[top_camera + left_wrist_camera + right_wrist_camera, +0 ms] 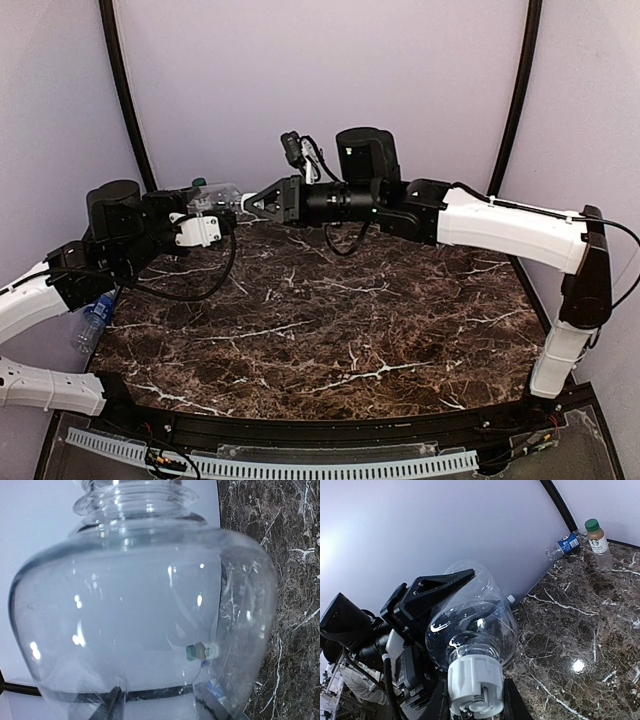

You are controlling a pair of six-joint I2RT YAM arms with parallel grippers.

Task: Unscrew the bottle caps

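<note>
A clear unlabelled bottle [217, 195] is held in the air over the table's back left, between both grippers. My left gripper [205, 215] is shut on its body, which fills the left wrist view [145, 605]. My right gripper [472, 702] is shut on its white cap [475, 680], with one finger on each side, and also shows in the top view [250, 203]. A brownish bottle [596, 539] with a green cap stands by the back wall. A blue-labelled bottle [565, 545] lies beside it. Another blue-labelled bottle [92, 322] lies at the table's left edge.
The dark marble table [330, 330] is bounded by the grey curtain wall [320, 80] and black poles. A black rail [300, 435] runs along the near edge. The small white cap of another bottle [510, 599] peeks from behind the held bottle.
</note>
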